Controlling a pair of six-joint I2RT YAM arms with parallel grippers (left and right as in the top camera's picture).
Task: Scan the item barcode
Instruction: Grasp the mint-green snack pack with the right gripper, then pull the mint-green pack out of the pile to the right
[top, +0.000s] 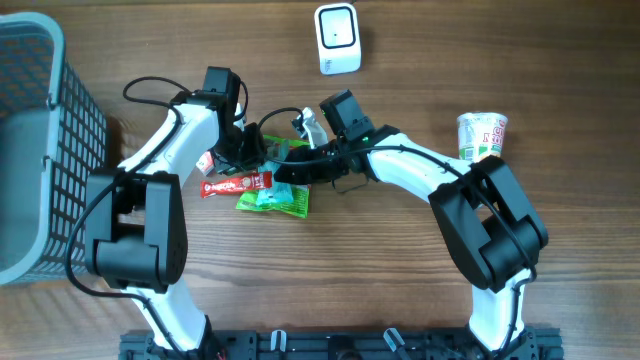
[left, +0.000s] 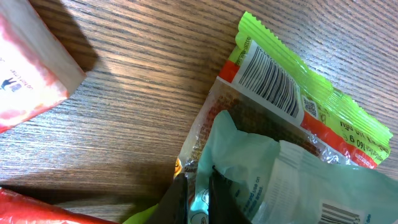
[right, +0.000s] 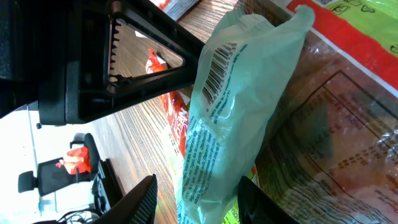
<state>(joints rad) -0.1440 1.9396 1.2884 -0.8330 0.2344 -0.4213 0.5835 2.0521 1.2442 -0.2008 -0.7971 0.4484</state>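
**A:** Where is the pale mint packet (right: 230, 106) sitting in relation to the left pincer (left: 198, 190)?

**B:** Its crumpled lower edge is running straight in between that pincer's dark fingers, which are clenching the film. The rest of the packet is billowing away to the pincer's right. A red wrapper (left: 37, 208) is lying just off to its left.

**A:** What is the packet looking like?

**B:** It is showing thin, glossy, wrinkled plastic, puffed like a small pillow, with a black barcode (right: 217, 68) near one end. A larger bag (left: 280, 93) is lying under it. That one is showing a lime-green crimped edge, a red band and a clear window over brown contents.

**A:** And the right pincer (right: 196, 190)?

**B:** It is straddling the mint packet with its jaws standing apart. One finger is showing a gap beside the film and the other is sitting close against the far side. I cannot tell whether it is pressing.

**A:** And the scanner (top: 337, 38)?

**B:** The white, rounded box is resting on the wood-grain table (top: 400, 270), well beyond both pincers.
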